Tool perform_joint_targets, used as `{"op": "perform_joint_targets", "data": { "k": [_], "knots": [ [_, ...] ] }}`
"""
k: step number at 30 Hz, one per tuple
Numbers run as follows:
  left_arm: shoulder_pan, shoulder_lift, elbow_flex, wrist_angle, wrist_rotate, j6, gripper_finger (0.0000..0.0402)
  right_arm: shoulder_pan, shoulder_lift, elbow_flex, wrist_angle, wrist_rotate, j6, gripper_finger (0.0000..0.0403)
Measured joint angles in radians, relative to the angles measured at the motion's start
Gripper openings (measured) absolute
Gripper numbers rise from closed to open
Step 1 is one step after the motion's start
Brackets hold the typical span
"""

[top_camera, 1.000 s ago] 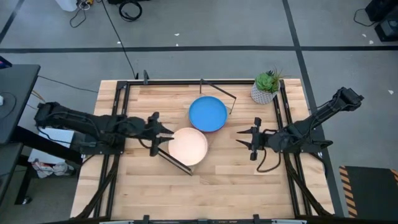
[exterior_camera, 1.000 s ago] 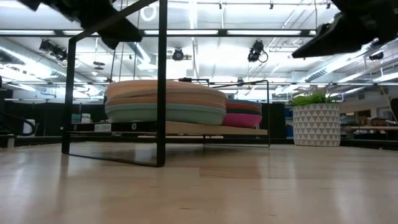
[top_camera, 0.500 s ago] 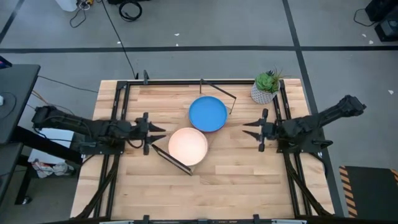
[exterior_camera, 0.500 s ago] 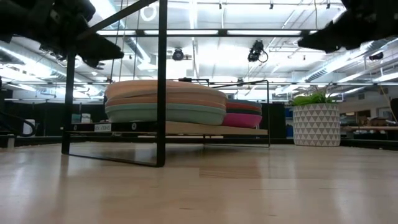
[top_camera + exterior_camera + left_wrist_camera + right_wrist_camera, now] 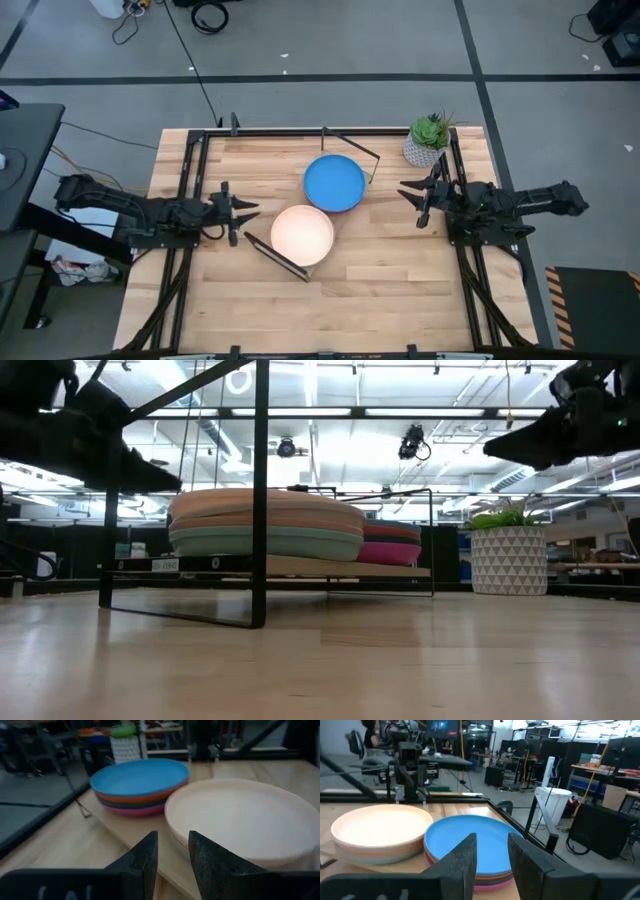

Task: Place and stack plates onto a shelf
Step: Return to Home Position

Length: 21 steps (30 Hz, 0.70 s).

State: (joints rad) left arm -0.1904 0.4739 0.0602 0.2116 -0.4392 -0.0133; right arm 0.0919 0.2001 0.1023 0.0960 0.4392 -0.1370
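High view: on the shelf [image 5: 330, 567], the cream plate [image 5: 302, 234] tops one stack, well apart at 3 to 4 o'clock from the left gripper [image 5: 243, 211]. The bright blue plate [image 5: 334, 183] tops the other stack, at 9 o'clock from the right gripper [image 5: 410, 204]. Both grippers' fingers are slightly parted and hold nothing.

The dark left arm [image 5: 130, 210] lies stretched out low from the left side. Its two-finger left tool [image 5: 240, 212] points inward, level, with its dark fingers [image 5: 142, 862] slightly apart. The dark right arm [image 5: 525, 200] mirrors it from the right. Its right tool [image 5: 412, 200] faces inward, its fingers [image 5: 462, 857] likewise narrowly parted.
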Motion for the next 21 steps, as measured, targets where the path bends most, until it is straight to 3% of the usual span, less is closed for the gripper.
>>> {"op": "perform_joint_targets", "data": {
  "k": [9,15,21],
  "knots": [
    [-0.006,-0.073,-0.052,0.043,-0.083,-0.002,0.0116,-0.062,-0.114,-0.078,0.000,-0.050,0.060,0.0116],
    [-0.010,-0.075,-0.052,0.073,-0.097,0.006,0.0116,-0.062,-0.140,-0.096,0.016,-0.160,0.083,0.0116],
    [-0.010,-0.075,-0.052,0.072,-0.096,-0.003,0.0116,-0.062,-0.139,-0.097,0.121,-0.084,0.111,0.0116]
  ]
}}
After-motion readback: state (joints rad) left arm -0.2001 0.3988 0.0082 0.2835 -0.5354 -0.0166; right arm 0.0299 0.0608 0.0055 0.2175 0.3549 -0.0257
